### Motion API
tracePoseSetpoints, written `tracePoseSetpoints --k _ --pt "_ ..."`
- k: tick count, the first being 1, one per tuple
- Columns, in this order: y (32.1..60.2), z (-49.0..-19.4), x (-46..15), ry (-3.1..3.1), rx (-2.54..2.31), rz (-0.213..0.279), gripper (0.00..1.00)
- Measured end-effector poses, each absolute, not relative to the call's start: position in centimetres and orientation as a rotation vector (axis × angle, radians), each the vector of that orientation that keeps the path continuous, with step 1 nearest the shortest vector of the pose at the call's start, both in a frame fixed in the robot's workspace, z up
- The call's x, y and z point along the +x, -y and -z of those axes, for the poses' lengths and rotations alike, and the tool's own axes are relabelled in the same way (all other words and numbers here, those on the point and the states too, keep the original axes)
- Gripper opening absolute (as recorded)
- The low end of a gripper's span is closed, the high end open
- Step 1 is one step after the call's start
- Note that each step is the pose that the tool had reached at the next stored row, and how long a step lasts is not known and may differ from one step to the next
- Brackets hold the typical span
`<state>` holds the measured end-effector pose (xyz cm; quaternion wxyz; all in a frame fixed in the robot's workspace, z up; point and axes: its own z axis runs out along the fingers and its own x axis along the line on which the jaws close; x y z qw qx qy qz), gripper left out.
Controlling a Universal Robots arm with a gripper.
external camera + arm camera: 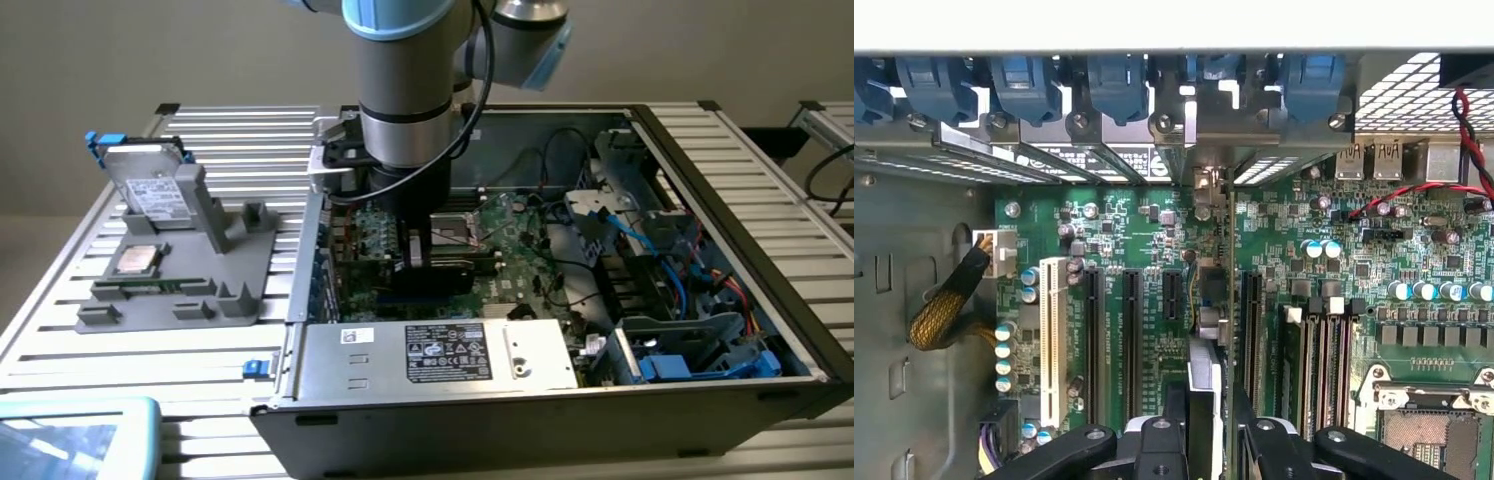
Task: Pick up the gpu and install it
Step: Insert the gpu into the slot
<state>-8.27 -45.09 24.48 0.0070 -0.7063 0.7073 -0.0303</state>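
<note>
Pincer clamps the gpu edge-on over the motherboard; it likely needs lowering upright, straight and evenly pressed.

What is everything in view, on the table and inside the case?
table: one, silver slatted, under everything
computer case: one, dark, open, on the table
motherboard: one, green, inside the case
power supply: one, silver, case edge nearest exterior camera
slot clips: several, blue, along case wall
fixture: one, grey, exterior view's left of case
hard drive: one, silver, upright in fixture
memory stick: one, green, lying in fixture
gpu: one, dark, edge-on over motherboard slots
arm: one, grey and blue, reaching into case
gripper: one, black, shut on the gpu
</note>
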Motion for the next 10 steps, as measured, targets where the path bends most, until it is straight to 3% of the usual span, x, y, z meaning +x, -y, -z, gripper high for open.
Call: tracePoseSetpoints --k 10 --pt "45.10 -24.33 -8.28 -2.210 -2.207 0.099 0.27"
